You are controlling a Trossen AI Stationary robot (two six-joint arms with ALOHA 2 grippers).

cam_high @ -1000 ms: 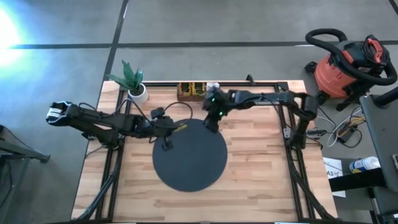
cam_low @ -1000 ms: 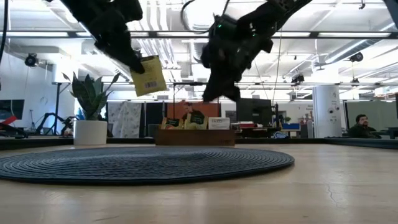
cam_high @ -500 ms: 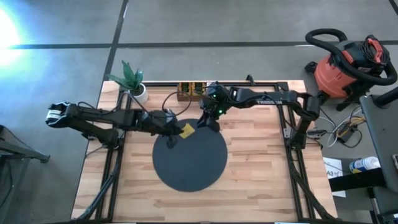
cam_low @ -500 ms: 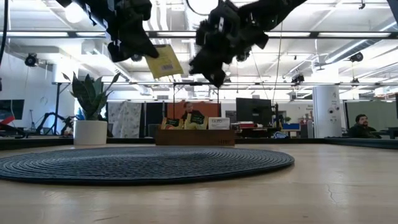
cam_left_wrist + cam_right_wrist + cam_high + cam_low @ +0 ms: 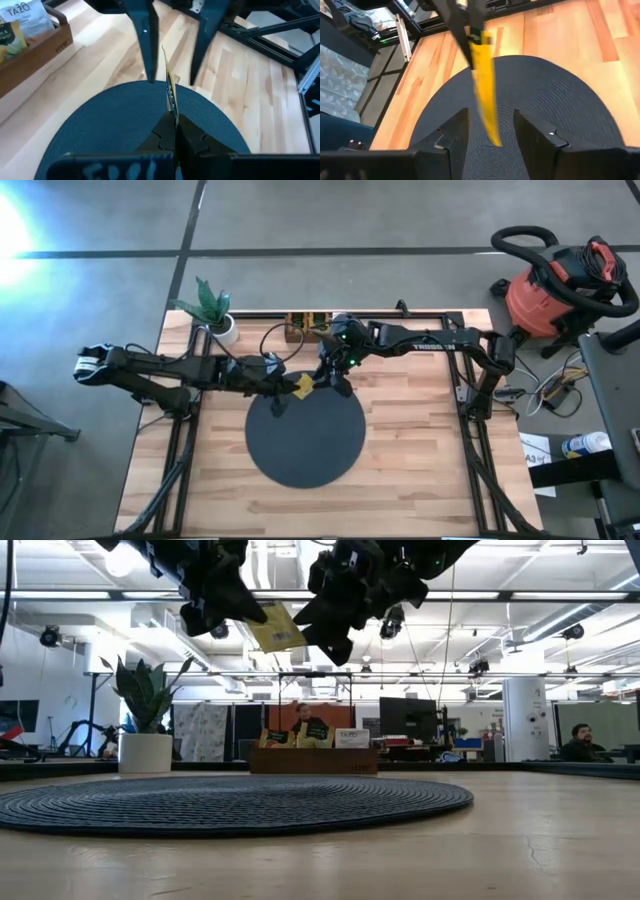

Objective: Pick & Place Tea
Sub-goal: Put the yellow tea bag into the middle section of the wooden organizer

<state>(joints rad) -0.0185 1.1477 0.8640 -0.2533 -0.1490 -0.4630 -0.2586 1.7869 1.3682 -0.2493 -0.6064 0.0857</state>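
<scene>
Since a second ago the two arms have drawn together above the far edge of the black round mat, and the right gripper has spread its fingers so they now stand open on either side of the yellow tea packet — not closed on it. The left gripper is pinched shut on the packet's edge, holding it in the air above the mat — the wooden tray of tea sits at the table's far side.

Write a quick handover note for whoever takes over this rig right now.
Left gripper: shut on a yellow tea packet, held in the air above the black mat, at its far edge.
Right gripper: open, fingers on either side of the same packet, not closed on it.
Wooden tray: at the table's far edge, with more packets.
Done: packet lifted.
Left: right takes it, then places it.
</scene>
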